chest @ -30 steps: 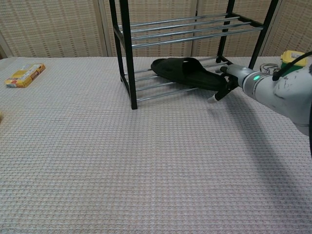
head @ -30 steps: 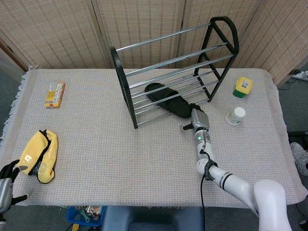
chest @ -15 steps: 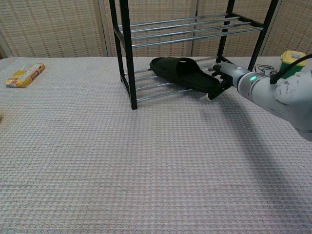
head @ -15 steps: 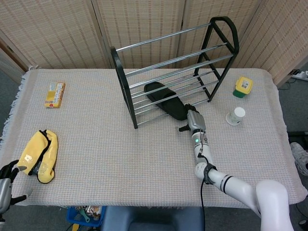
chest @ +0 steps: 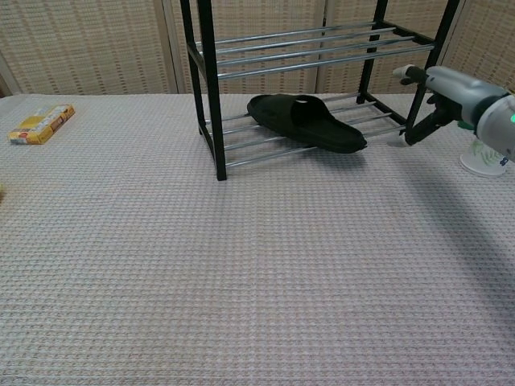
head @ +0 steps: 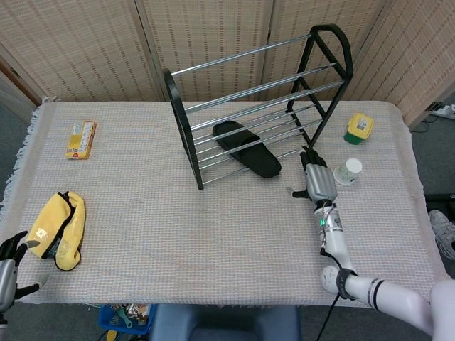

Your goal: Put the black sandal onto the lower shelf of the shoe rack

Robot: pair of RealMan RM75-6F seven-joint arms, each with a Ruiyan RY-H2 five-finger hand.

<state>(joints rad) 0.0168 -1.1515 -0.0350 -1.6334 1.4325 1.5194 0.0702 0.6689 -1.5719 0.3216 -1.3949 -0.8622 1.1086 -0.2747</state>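
The black sandal [head: 247, 148] [chest: 304, 121] lies across the chrome bars of the lower shelf of the black-framed shoe rack [head: 178, 108] [chest: 211, 88]. Its heel end sticks out a little past the front bar. My right hand [head: 316, 182] [chest: 447, 93] hovers to the right of the sandal, beside the rack's right front foot. It is clear of the sandal, its fingers are apart and it holds nothing. My left hand [head: 10, 264] shows only at the near left table edge, empty, fingers spread.
A yellow shoe [head: 60, 229] lies near the left front edge, close to my left hand. A yellow box [head: 81, 138] [chest: 40, 123] sits far left. Just right of my right hand are a white cup [head: 348, 171] [chest: 483, 158] and a yellow-lidded jar [head: 359, 128] [chest: 483, 93].
My right hand let go of the sandal's heel and drew back to the right. The sandal slid slightly further onto the lower shelf and now lies there alone.
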